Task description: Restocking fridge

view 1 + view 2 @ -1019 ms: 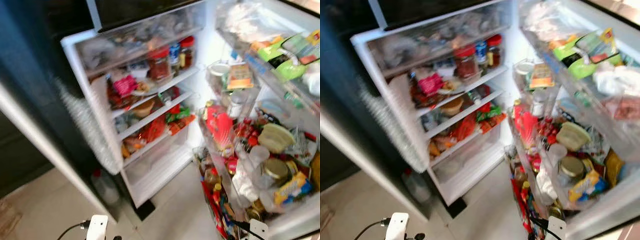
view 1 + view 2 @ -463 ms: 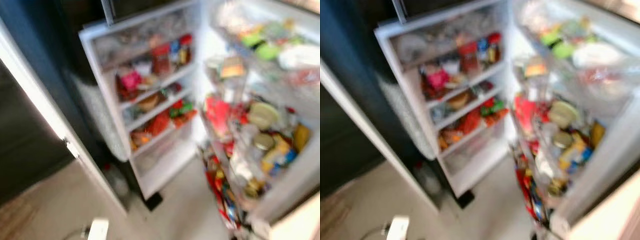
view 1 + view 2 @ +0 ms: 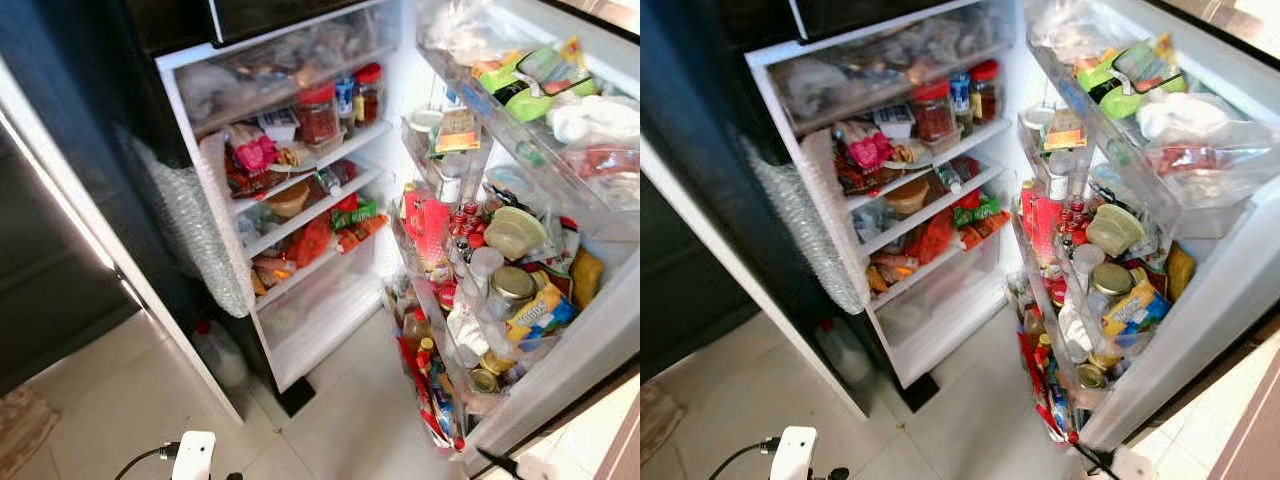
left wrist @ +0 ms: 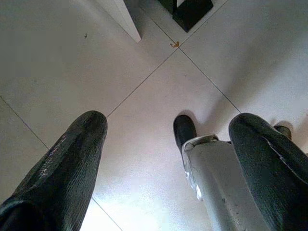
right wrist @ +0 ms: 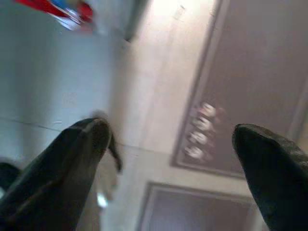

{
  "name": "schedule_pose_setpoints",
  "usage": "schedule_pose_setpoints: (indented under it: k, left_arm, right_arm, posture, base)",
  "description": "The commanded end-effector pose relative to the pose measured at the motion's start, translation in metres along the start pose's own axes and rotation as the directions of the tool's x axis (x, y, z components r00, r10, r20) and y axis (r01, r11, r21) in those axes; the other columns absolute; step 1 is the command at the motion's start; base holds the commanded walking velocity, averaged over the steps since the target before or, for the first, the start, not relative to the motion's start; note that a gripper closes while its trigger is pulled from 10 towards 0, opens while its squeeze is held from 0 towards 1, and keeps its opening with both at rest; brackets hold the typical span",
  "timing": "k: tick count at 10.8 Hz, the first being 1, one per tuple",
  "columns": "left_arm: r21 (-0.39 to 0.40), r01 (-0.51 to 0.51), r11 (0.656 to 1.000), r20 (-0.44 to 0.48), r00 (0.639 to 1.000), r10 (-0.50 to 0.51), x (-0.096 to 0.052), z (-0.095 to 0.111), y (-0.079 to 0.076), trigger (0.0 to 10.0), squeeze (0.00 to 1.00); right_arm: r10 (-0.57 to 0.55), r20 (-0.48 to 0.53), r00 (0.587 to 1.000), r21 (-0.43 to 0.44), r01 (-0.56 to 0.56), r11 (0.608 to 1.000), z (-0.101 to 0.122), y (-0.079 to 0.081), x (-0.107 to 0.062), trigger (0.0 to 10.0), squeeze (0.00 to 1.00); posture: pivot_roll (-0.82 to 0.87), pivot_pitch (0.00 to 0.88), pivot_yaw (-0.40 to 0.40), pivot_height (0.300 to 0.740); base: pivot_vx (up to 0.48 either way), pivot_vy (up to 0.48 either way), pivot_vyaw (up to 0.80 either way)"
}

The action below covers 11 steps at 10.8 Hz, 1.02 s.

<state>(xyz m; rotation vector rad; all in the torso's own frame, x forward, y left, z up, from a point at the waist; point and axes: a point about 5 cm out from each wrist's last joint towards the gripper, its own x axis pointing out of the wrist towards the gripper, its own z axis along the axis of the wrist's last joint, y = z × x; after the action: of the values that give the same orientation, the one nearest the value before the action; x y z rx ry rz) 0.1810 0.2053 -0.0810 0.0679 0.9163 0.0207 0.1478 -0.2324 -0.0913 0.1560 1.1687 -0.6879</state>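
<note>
Your left gripper [image 4: 168,144] hangs low at near left, fingers spread wide over pale floor tiles [image 4: 144,57]. Ahead, the fridge [image 3: 300,180] stands open with packed shelves; its door [image 3: 560,250], crammed with jars, swings right. Your right gripper [image 5: 168,159] hangs near right, also wide.

White fridge [image 3: 330,330] w/ dark outer side is standing wide open on pale tile floor. Its 3 white-edged shelves are holding red-lidded glass jars [image 3: 318,112], a pink packet [image 3: 252,150], a tan bowl [image 3: 289,200] & red and green packets [image 3: 345,222]; clear bottom drawer is sitting below them. Open white door [image 3: 1200,300] is carrying crammed racks: green pouches [image 3: 1110,80], red carton [image 3: 1045,225], gold-lidded jars [image 3: 1108,280], bottles lower down.
</note>
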Motion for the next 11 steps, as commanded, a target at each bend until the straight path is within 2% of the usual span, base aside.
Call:
schedule_pose_setpoints:
  k: [1, 2, 3, 6, 7, 8, 9, 10, 11]
  left_arm:
    - [0.012, -0.011, 1.000, -0.009, 1.000, 0.011, -0.001, -0.003, 0.003, 10.0, 0.00]
    - [0.011, -0.011, 1.000, -0.010, 1.000, 0.012, -0.001, -0.003, 0.003, 10.0, 0.00]
    - [0.012, -0.011, 1.000, -0.011, 1.000, 0.011, -0.001, -0.004, 0.003, 10.0, 0.00]
    - [0.017, -0.003, 1.000, -0.013, 1.000, 0.003, -0.001, -0.005, 0.003, 10.0, 0.00]
    - [0.018, -0.001, 1.000, -0.012, 1.000, 0.002, -0.001, -0.005, 0.003, 10.0, 0.00]
    - [0.020, -0.001, 1.000, -0.010, 1.000, 0.001, -0.001, -0.004, 0.003, 10.0, 0.00]
    - [0.021, -0.002, 1.000, -0.008, 1.000, 0.002, -0.001, -0.003, 0.003, 10.0, 0.00]
    - [0.021, -0.004, 1.000, -0.008, 1.000, 0.004, -0.001, -0.003, 0.003, 10.0, 0.00]
    - [0.019, -0.006, 1.000, -0.007, 1.000, 0.006, -0.001, -0.003, 0.004, 10.0, 0.00]
  right_arm:
    - [-0.068, -0.032, 0.997, -0.013, 0.068, 0.998, -0.001, 0.000, -0.001, 10.0, 0.00]
    - [-0.175, -0.059, 0.983, -0.049, 0.172, 0.984, -0.018, -0.055, 0.009, 10.0, 0.00]
    - [-0.316, -0.083, 0.945, -0.090, 0.309, 0.947, -0.043, -0.144, 0.008, 10.0, 0.00]
    - [-0.394, -0.066, 0.917, -0.072, 0.389, 0.918, -0.044, -0.146, 0.006, 10.0, 0.00]
    - [-0.391, -0.017, 0.920, -0.020, 0.390, 0.920, -0.042, -0.146, 0.006, 10.0, 0.00]
    - [-0.457, 0.087, 0.885, 0.068, 0.452, 0.889, -0.037, -0.147, 0.003, 10.0, 0.00]
    - [-0.617, 0.181, 0.766, 0.283, 0.560, 0.779, 0.026, -0.227, -0.014, 10.0, 0.00]
    - [-0.643, 0.213, 0.736, 0.374, 0.547, 0.749, 0.045, -0.236, -0.019, 10.0, 0.00]
    - [-0.647, 0.245, 0.722, 0.435, 0.515, 0.739, 0.054, -0.235, -0.021, 10.0, 0.00]
  posture:
    - [-0.13, 0.036, 0.020, 0.740]
    - [-0.13, 0.034, 0.017, 0.740]
    - [-0.14, 0.035, 0.016, 0.740]
    - [-0.15, 0.021, 0.019, 0.740]
    - [-0.15, 0.019, 0.020, 0.740]
    - [-0.14, 0.021, 0.025, 0.740]
    - [-0.14, 0.024, 0.027, 0.740]
    - [-0.13, 0.025, 0.027, 0.740]
    - [-0.13, 0.029, 0.028, 0.740]
  base:
    - [0.000, 0.000, 0.00]
    - [0.000, 0.000, 0.00]
    - [0.000, 0.000, 0.00]
    - [0.000, 0.000, 0.00]
    - [0.000, 0.000, 0.00]
    - [0.000, 0.000, 0.00]
    - [0.000, 0.000, 0.00]
    - [0.000, 0.000, 0.00]
    - [0.000, 0.000, 0.00]
